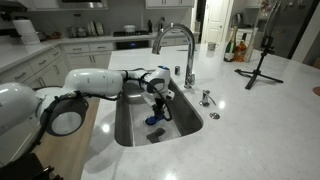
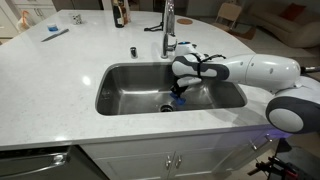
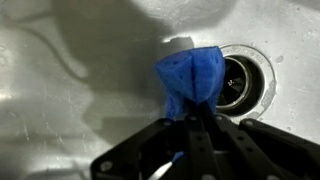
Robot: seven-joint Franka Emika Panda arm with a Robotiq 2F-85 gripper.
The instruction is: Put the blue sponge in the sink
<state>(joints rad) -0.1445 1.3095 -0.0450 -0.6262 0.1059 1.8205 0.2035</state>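
Gripper (image 3: 196,122) fingers pinched tight on blue sponge (image 3: 190,80). Sponge hangs folded inside sink (image 3: 70,100), just beside drain (image 3: 242,82), well within rim. Floor contact: cannot tell. Judgement: held low for short, controlled drop; release not yet made.

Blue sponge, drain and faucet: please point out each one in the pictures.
blue sponge (image 3: 190,82), wrist view, middle of its folded face.
drain (image 3: 240,85), wrist view, its dark opening.
faucet (image 2: 168,30), an exterior view, its upright stem.

Tool (image 3: 192,122) tightly closed, arm (image 1: 100,82) outstretched
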